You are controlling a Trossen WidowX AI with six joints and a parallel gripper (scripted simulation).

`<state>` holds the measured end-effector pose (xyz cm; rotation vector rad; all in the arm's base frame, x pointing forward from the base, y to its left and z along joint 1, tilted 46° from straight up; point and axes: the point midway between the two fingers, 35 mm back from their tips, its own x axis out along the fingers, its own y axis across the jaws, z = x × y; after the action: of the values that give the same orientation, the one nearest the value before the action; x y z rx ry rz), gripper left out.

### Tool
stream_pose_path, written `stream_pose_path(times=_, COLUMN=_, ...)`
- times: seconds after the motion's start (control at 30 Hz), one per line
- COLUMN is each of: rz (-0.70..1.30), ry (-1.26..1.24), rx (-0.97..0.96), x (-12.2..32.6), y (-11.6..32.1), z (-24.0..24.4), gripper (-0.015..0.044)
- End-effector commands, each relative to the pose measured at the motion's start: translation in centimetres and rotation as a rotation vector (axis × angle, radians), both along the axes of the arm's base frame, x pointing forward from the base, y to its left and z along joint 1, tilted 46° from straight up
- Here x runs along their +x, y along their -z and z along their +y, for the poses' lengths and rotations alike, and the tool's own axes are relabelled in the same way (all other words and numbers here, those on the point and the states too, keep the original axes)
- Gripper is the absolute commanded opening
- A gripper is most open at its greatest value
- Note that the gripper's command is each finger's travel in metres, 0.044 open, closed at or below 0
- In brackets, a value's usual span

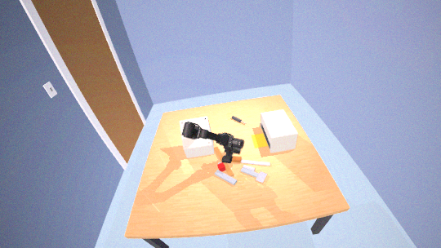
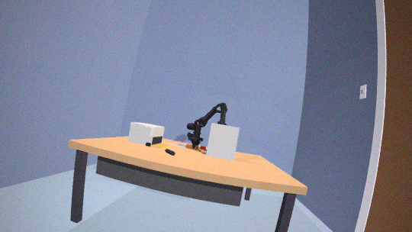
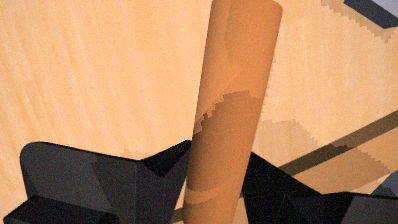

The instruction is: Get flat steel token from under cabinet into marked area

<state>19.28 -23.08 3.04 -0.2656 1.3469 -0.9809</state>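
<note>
My gripper, partly closed, grips the orange handle of a white-shafted tool, probably to leave its length free for reaching under the cabinet. The shaft points right in the top view, its long axis nearly crosswise (the token I cannot see; presumably it lies under there).

So the arm is bent up and over at the elbow, its forearm sloping down; the gripper points down, low over the desk, fingers clamped partway shut on an orange handle.
</note>
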Motion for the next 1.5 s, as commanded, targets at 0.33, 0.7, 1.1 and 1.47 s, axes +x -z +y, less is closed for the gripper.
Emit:
stream_pose_path(times=0.33, rz=0.08, ry=-0.081, rx=0.008, x=0.11, y=-0.14, z=-0.07, gripper=0.0)
stream_pose_path(times=0.7, rz=0.143, ry=-0.141, rx=0.015, x=0.11, y=-0.14, z=-0.07, gripper=0.0)
stream_pose_path(times=1.1, rz=0.211, ry=-0.207, rx=0.024, x=0.12, y=-0.14, z=-0.06, gripper=0.0)
stream_pose_path(times=1.47, rz=0.274, ry=-0.267, rx=0.031, x=0.12, y=-0.13, z=-0.06, gripper=0.0)
